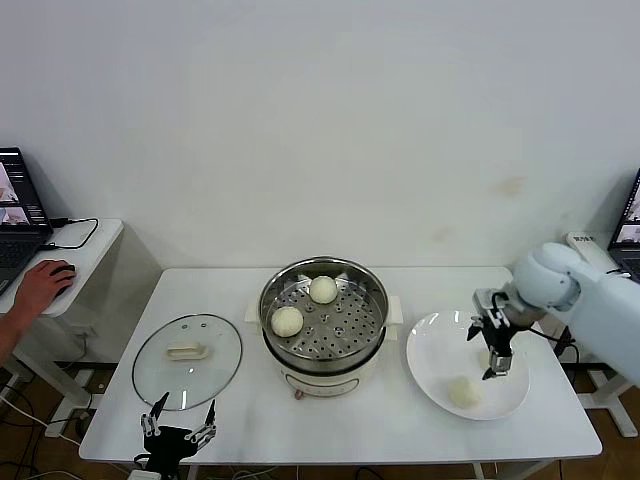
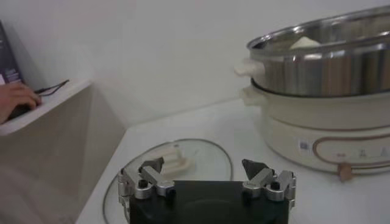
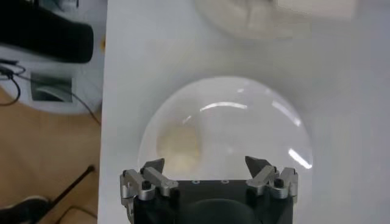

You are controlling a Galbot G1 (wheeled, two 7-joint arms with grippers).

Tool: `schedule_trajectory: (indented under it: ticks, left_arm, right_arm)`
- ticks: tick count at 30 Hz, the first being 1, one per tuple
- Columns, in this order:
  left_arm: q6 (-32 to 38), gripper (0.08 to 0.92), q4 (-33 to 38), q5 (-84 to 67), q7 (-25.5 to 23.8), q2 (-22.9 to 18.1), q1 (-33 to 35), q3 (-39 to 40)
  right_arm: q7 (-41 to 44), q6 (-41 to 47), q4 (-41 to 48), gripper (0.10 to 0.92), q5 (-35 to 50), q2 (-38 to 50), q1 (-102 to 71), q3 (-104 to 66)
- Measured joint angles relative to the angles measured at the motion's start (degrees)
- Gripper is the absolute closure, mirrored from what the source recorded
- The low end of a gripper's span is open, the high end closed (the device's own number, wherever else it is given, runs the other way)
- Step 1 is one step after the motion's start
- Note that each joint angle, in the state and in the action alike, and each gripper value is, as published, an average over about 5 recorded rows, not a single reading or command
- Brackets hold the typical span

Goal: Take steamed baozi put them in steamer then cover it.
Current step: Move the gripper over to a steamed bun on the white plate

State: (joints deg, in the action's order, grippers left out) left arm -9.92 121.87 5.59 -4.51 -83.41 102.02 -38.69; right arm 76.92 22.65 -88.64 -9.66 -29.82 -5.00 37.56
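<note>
1. A white surface (image 1: 340,425) stands before a plain pale wall, carrying a clear glass lid (image 1: 187,360) on the robot's left, the steamer (image 1: 323,322) in the middle and a white plate (image 1: 436,350) on the right.
2. The head view looks into the steamer: two steamed baozi lie on its perforated tray, one (image 1: 323,289) toward the far rim, one (image 1: 287,321) toward the left rim.
3. A third baozi (image 1: 464,391) lies on the plate's near part.
4. The right end effector (image 1: 494,349) hangs above the plate, just beyond that bun, jaws wide and empty; its wrist view looks straight down on the plate (image 3: 256,122) and bun (image 3: 178,146), with the right end effector (image 3: 208,171) beside it, not over it.
5. The left end effector (image 1: 179,425) waits at the near left edge of the surface, jaws wide, holding nothing; its wrist view shows the left end effector (image 2: 206,173), the lid (image 2: 201,158) just ahead and the steamer's side (image 2: 323,67).
6. Bare surface lies between lid, steamer and plate; the plate nears the right edge.
7. A person's hand (image 1: 42,285) rests on a side desk at far left.
</note>
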Motion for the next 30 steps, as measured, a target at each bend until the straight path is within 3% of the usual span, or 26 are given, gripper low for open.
schedule_trajectory:
  ticks: [30]
  left_arm:
    - [-0.5,0.177,-1.3,-0.3,-0.5,-0.4,-0.2,0.5]
  right_arm:
    - [-2.7,0.0,5.9,0.203,-2.3,-4.7,-8.7,-2.1]
